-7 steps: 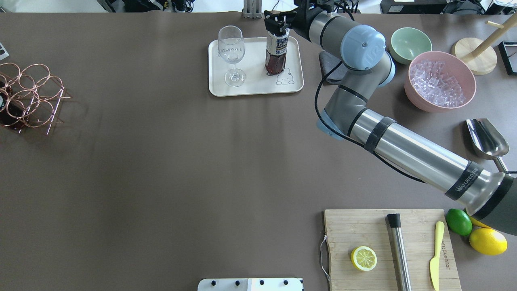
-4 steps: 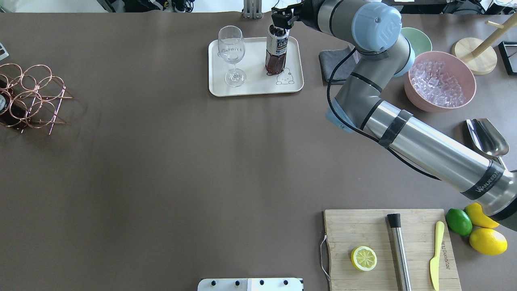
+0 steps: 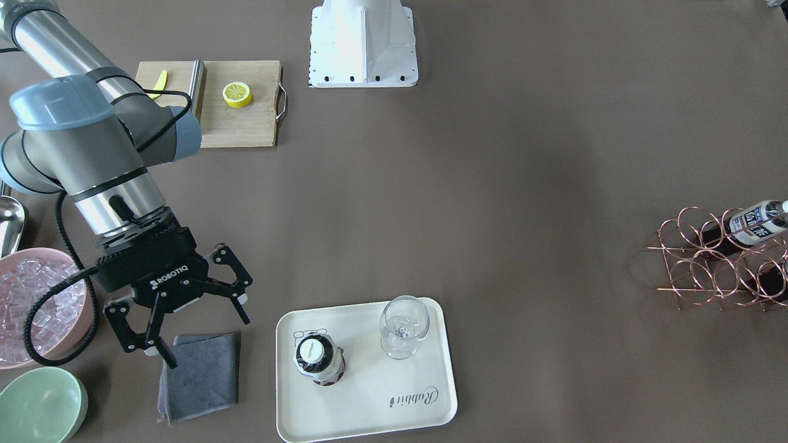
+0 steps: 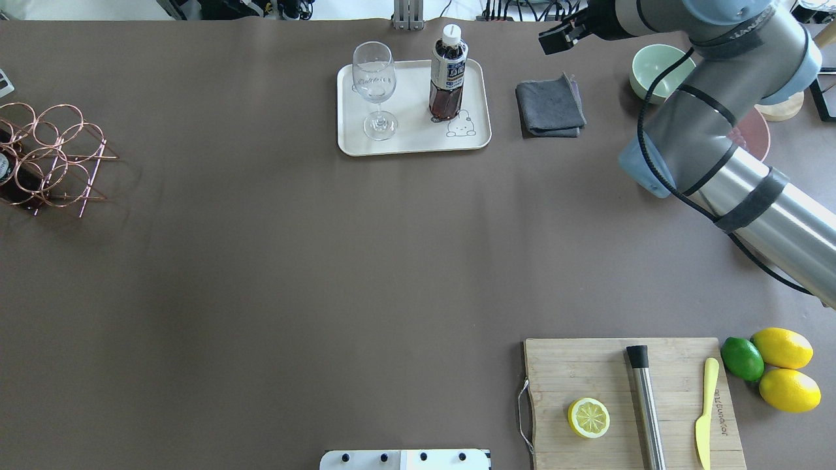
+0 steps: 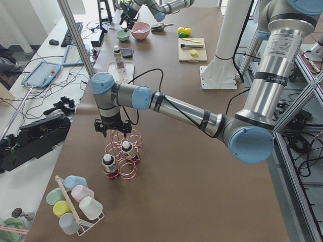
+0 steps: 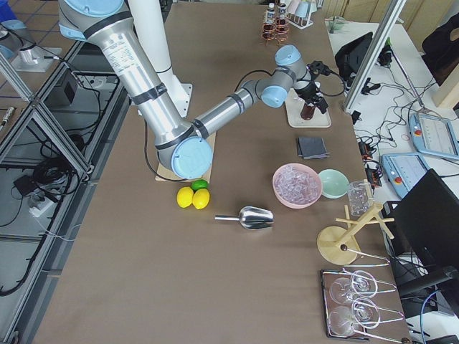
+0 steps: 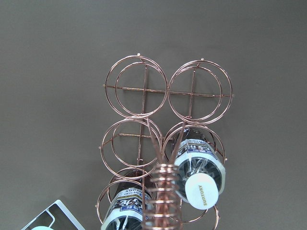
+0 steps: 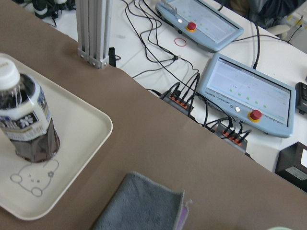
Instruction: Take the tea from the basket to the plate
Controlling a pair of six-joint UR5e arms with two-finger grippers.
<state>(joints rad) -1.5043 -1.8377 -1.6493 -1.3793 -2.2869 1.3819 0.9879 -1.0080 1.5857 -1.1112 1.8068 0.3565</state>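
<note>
My right jaws hang spread wide and empty over the grey cloth (image 3: 200, 375), just beside the plate (image 3: 381, 394). On the plate the tea bottle (image 3: 317, 360) stands upright, apart from the wine glass (image 3: 403, 326), so the delivery looks done. I judge the best move is to pull away high and level, clear of the cloth and the cap, with no sweep toward the glass. Far across the desk, my left jaws hover above the basket (image 7: 145, 88); they are parted. The wrist view shows the basket's middle and lower cells, which hold two more bottles (image 7: 196, 175).
</note>
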